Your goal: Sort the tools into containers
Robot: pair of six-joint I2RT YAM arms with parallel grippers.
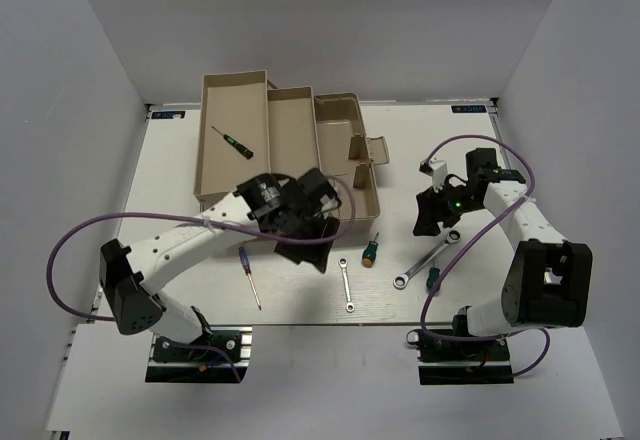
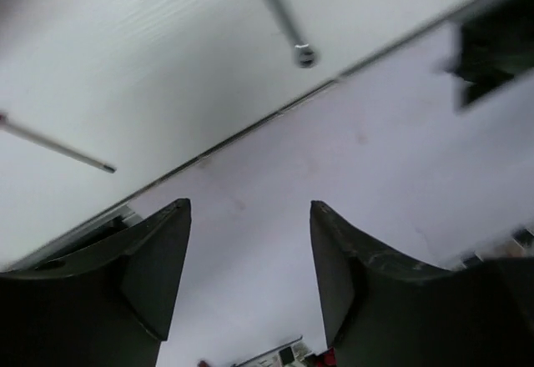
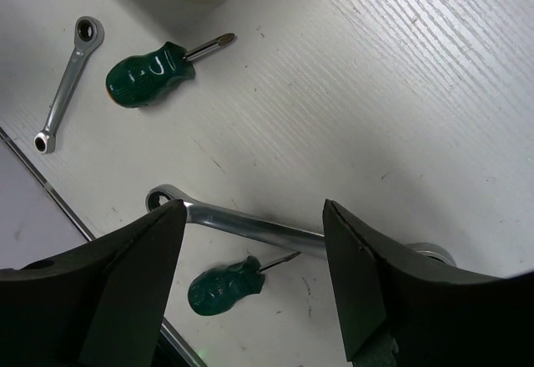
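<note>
Left pincer (image 2: 249,208) wide open, nothing between its dark fingers (image 2: 150,267), hanging over the bench (image 1: 300,302) just in front of the cantilever toolbox (image 1: 335,120) and overlapping its near wall in the top view. Beyond those fingers in the left wrist view, only the bench's near edge, one wrench end and a thin screwdriver shaft. Right pincer (image 3: 252,208) likewise open and empty, off the toolbox's right side, low above the longer silver wrench (image 3: 250,227), with the shank crossing under the gap between the fingers; touching or apart, cannot tell. Just past that wrench, on the side away from the toolbox, a stubby green-handled screwdriver (image 3: 224,285), tip toward the wrench. Closer to the toolbox, near its front right corner, the other stubby green-handled screwdriver (image 1: 371,252) flat on the bench, and beside it, farther from the toolbox, the shorter silver wrench (image 1: 346,285). In front of the toolbox's left half, apart from it, the blue-red precision screwdriver (image 1: 249,277), loose on the bench. Inside the toolbox, in the leftmost beige tray (image 1: 220,165), the black-green precision screwdriver (image 1: 232,141), slanted across the tray floor.
</note>
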